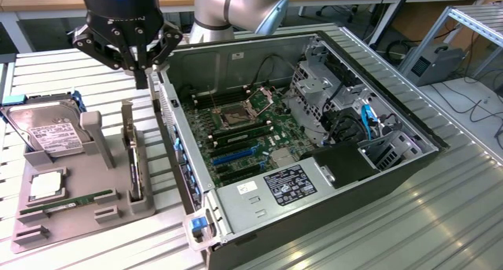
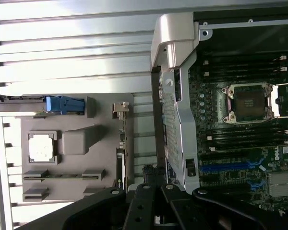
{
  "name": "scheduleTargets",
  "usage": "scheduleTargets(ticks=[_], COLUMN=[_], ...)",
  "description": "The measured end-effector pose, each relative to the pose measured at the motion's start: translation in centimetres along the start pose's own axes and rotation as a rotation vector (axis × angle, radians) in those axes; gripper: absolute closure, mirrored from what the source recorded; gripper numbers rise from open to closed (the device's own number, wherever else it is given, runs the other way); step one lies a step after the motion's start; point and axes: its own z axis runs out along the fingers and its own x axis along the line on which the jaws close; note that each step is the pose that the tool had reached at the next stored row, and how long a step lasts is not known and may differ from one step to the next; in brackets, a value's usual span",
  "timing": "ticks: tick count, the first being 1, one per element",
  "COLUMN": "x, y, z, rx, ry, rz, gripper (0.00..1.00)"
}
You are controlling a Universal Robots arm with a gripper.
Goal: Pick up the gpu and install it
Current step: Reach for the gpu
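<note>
Exterior view: you're on the approach step, nothing picked yet. The gripper [image 1: 141, 80] hangs above the far end of the tray [image 1: 86, 226], just beside the case [image 1: 235, 205] wall. Its fingers are pinched together and it is empty. The gpu [image 1: 133, 158] stands on edge in its tray slot between grey posts, below the fingertips and apart from them. From here it reads as a thin dark slab (fan side not readable). The drive [image 1: 47, 131] sits further to the exterior view's left, untouched. My call: the pick needs the jaws parted first, then lined across the card's top edge and clear of the posts. The blue slots [image 1: 232, 158] in the case are bare, so install hasn't begun.

Wrist view: the gripper [image 2: 155, 179] looks down on the gap between the tray [image 2: 101, 120] and the case [image 2: 175, 96]. The gpu [image 2: 119, 163] shows edge-on, a narrow dark strip with a silver bracket at one end. It sits in the tray near the fingers, not between them. The slots [image 2: 221, 167] are open, nothing seated.
</note>
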Motion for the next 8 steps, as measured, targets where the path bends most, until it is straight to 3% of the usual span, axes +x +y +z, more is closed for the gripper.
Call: scheduleTargets(ticks=[8], x=[0.44], y=[-0.03], z=[-0.01], rx=[-0.0001], ry=[-0.0001], rz=[0.000], gripper=[0.89])
